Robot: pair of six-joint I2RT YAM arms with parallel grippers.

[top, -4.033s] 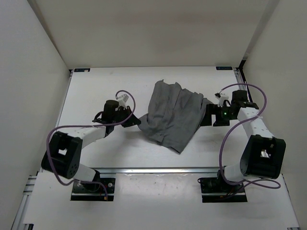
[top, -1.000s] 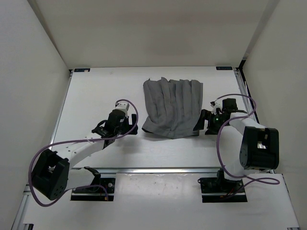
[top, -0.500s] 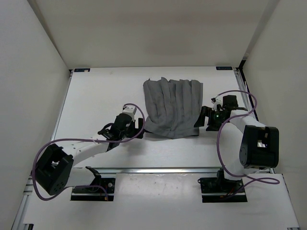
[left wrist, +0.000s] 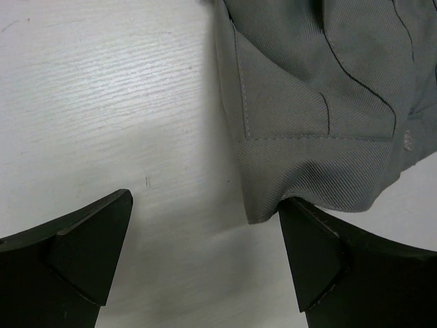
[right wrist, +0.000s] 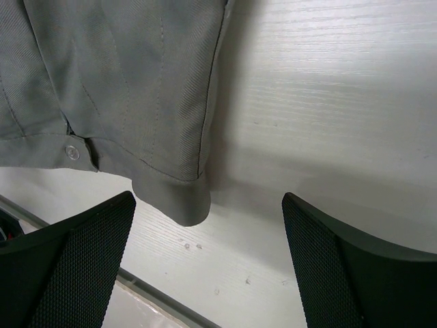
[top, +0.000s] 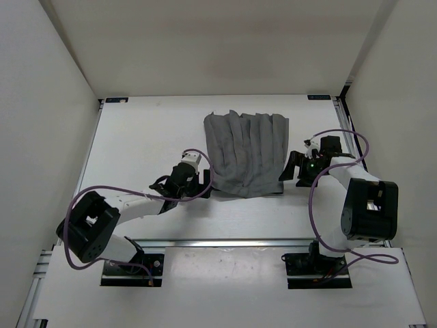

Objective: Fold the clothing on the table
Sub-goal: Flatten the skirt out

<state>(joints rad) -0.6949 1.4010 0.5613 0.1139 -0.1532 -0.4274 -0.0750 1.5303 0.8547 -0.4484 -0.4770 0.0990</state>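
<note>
**A:** Where's the clothing (top: 246,154)?

**B:** It's spread on the tabletop (top: 136,137), mostly flat with long creases running front to back. Its near hem faces the arms.

**A:** And the arms?

**B:** The left gripper (top: 196,180) is at the clothing's near-left corner and the right gripper (top: 292,168) is at its near-right corner. Both are low over the surface, with jaws spread wide and nothing grasped.

**A:** Why those corners?

**B:** My guess is they're lining up a matched pinch. With both near corners held, the hem can be carried over the clothing's far edge in one even fold.

**A:** How well are they lined up?

**B:** The left wrist view shows the stitched corner lying between the fingers, close against the right-hand one. The right wrist view shows the rounded corner roughly midway in the gap, with a button (right wrist: 72,152) just inside the hem.

**A:** Any risk?

**B:** The fabric looks limp and layered at the hem. A shallow bite might lift only the top layer, or one corner could slip and skew the fold.
</note>
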